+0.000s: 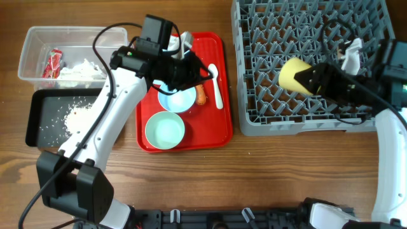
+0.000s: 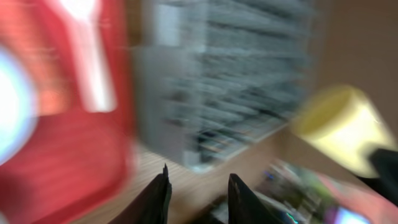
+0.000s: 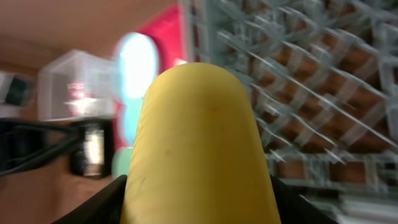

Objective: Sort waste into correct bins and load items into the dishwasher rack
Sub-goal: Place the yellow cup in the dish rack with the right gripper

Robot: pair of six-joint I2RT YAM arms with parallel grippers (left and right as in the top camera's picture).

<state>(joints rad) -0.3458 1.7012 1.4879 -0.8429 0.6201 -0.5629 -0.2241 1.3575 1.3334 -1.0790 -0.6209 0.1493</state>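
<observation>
Right jaws grip the yellow cup (image 1: 294,75), holding it on its side above the grey rack (image 1: 267,44). Left jaws are empty and slightly apart, over the red tray (image 1: 216,137) by a blue dish (image 1: 178,98). A green bowl (image 1: 165,129), spoon (image 1: 216,86) and carrot (image 1: 201,95) lie on the tray.

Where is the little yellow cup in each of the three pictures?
Overhead: the yellow cup is right of the middle, over the left part of the grey rack.
Left wrist: the cup is blurry, near the right edge, right of the rack.
Right wrist: the cup is huge and fills the middle and bottom, with the rack behind it on the right.
Shared landmark: the grey rack shows in all three.
</observation>
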